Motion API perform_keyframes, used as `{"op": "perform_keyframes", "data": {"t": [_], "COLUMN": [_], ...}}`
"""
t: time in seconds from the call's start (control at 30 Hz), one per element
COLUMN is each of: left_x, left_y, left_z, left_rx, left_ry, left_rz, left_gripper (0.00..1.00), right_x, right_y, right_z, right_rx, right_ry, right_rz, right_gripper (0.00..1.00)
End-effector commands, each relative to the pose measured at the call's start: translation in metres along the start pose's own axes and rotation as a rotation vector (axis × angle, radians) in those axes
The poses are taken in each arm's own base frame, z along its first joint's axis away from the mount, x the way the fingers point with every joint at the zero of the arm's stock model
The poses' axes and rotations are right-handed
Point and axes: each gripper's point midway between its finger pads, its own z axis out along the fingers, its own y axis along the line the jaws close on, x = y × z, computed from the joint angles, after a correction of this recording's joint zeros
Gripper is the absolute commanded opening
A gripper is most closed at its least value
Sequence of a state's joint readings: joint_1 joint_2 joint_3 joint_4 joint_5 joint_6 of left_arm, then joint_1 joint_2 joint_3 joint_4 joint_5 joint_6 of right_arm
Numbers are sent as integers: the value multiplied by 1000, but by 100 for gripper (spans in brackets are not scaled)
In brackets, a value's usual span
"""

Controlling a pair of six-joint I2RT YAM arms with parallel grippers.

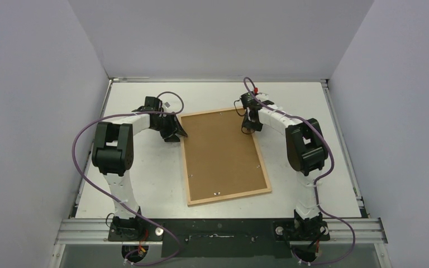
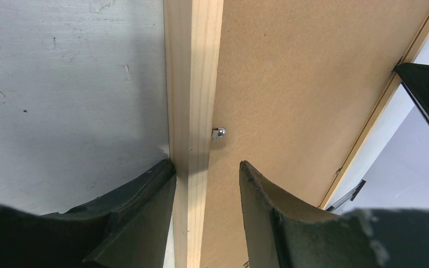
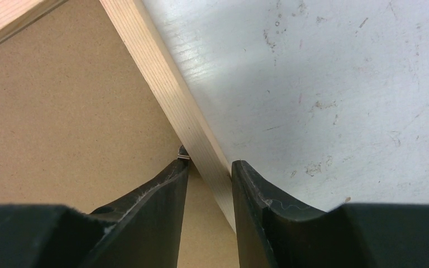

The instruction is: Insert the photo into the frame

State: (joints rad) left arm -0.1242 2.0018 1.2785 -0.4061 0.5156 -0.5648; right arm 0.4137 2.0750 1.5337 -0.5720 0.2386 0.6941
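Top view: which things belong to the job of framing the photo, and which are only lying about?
Job: the frame, face down; its brown backing board; a metal clip; left gripper and right gripper, each astride a frame rail.
Lying about: only the arms' purple cables. The photo is not visible.

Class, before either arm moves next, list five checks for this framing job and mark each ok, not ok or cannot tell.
1. The left hand straddles a rail of the frame, fingers apart: ok.
2. The right hand straddles the opposite rail: ok.
3. The backing board lies flat inside the frame: ok.
4. The photo is in sight: not ok, no view shows it.
5. The metal clip beside the left hand holds the board down: cannot tell.
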Motion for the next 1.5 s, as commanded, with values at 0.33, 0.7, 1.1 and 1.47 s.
{"op": "perform_keyframes", "data": {"t": [0.33,0.7,1.1,1.47], "left_x": [-1,-1,1,-4], "left_y": [8,8,9,6], "left_z": [-1,-1,1,0], "left_rx": [-41,-40,-41,-38], "left_ry": [-23,-19,-11,-20], "left_rz": [21,23,24,31], "left_gripper": [44,45,45,45], "right_x": [-12,-10,9,29], "right_y": [37,31,39,46], "right_z": [7,17,23,23], "right_rx": [-139,-88,-173,-304], "right_ry": [-27,-15,40,97], "right_rz": [78,56,25,-21], "right_gripper": [48,37,20,0]}}
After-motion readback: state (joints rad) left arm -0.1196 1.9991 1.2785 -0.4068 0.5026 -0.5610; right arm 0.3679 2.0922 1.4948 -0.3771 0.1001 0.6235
